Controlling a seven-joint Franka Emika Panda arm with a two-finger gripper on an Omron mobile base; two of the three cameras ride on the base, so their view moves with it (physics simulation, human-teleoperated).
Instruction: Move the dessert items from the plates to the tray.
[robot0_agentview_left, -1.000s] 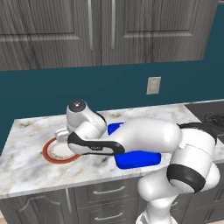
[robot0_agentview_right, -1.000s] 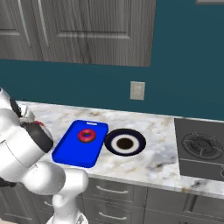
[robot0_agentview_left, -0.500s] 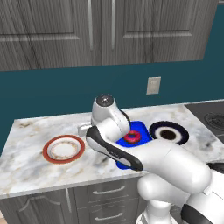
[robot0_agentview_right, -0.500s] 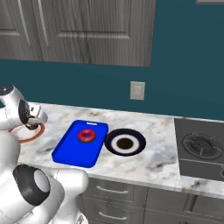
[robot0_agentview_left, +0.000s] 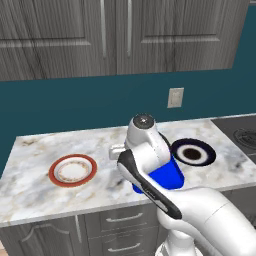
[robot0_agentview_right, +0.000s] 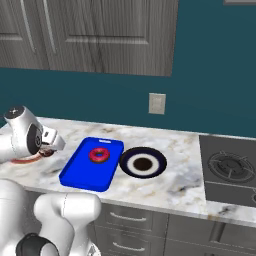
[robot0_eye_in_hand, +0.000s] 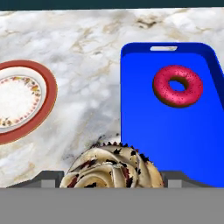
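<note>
In the hand view my gripper (robot0_eye_in_hand: 111, 180) is shut on the dark brown cupcake (robot0_eye_in_hand: 111, 168) with pale swirled topping. It hangs above the marble counter, between the white plate with the red-brown rim (robot0_eye_in_hand: 51, 94) and the blue tray (robot0_eye_in_hand: 166, 140). That plate is empty. The pink-red donut (robot0_eye_in_hand: 177, 85) lies in the tray near its handle slot. In the right base view the gripper (robot0_agentview_right: 50, 149) hangs left of the tray (robot0_agentview_right: 82, 175), and the dark navy plate (robot0_agentview_right: 126, 161) sits empty to the tray's right.
The marble counter (robot0_agentview_left: 35, 150) runs along a teal wall with an outlet (robot0_agentview_right: 157, 103), under grey cabinets. A stove top (robot0_agentview_right: 230, 170) lies at the right end. My own arm (robot0_agentview_left: 150, 165) covers most of the tray in the left base view.
The arm has swung right from over the white plate toward the tray, carrying the cupcake. The white plate is now bare. The donut and the navy plate have not moved.
</note>
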